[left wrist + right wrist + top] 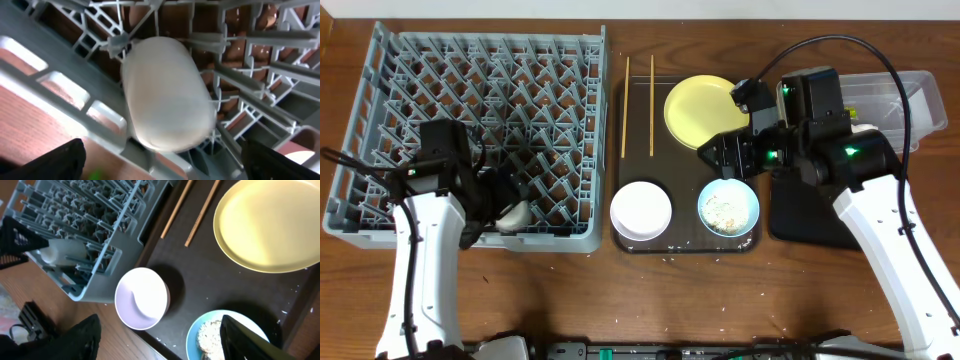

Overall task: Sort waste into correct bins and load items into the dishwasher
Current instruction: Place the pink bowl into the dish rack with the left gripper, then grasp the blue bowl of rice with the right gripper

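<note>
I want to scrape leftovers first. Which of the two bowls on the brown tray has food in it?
The light blue bowl: whitish rice-like crumbs lie in its bottom. The white bowl beside it looks empty.

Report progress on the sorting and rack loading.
Done: the small white cup lies in the grey rack, with the left gripper open over it. In hand: nothing gripped; the right gripper hangs open by the light blue bowl of crumbs. Left: that bowl, white bowl, yellow plate and chopsticks, on the brown tray.

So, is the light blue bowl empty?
Not empty: whitish rice-like crumbs cover the bottom of the light blue bowl.
</note>
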